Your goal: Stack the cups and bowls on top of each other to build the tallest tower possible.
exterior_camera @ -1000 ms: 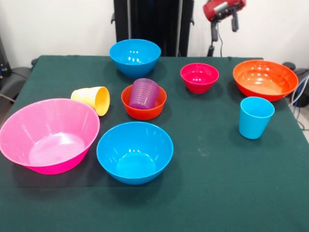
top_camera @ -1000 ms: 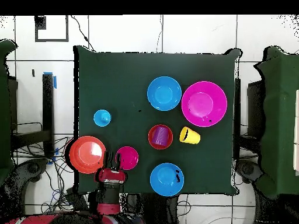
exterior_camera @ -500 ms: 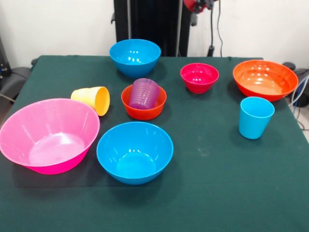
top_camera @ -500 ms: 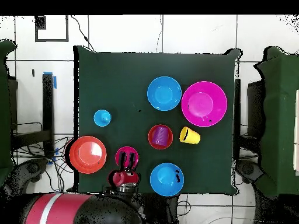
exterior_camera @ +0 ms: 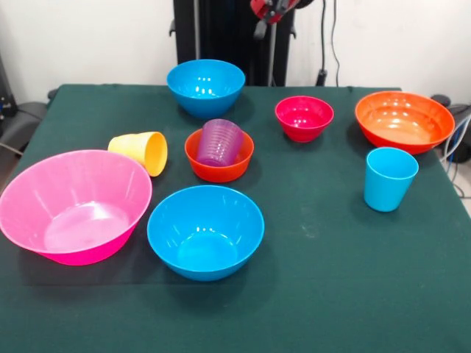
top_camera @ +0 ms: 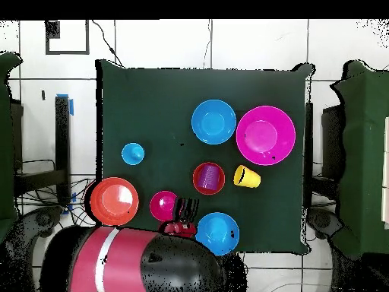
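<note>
My gripper (exterior_camera: 266, 16) hangs high above the table's far edge, between the far blue bowl (exterior_camera: 205, 87) and the small magenta bowl (exterior_camera: 304, 118). In the overhead view the gripper (top_camera: 188, 207) is open and holds nothing, between the magenta bowl (top_camera: 163, 205) and a blue bowl (top_camera: 218, 232). The ribbed purple cup (exterior_camera: 219, 142) lies tilted inside the small orange-red bowl (exterior_camera: 218, 166); that is the only stack. The yellow cup (exterior_camera: 141, 151) lies on its side. The light blue cup (exterior_camera: 389, 179) stands upright alone. The big pink bowl (exterior_camera: 73, 206), near blue bowl (exterior_camera: 205, 230) and wide orange bowl (exterior_camera: 404, 121) stand apart.
All pieces rest on a dark green cloth (exterior_camera: 331, 279) covering the table. My arm's red and black body (top_camera: 129, 262) covers the table edge near the blue bowl in the overhead view. Cables hang behind the table (exterior_camera: 324, 44).
The gripper has swung sideways along the table's far edge, from beside the wide orange bowl, past the magenta bowl, to between it and the blue bowl. No cup or bowl has moved.
</note>
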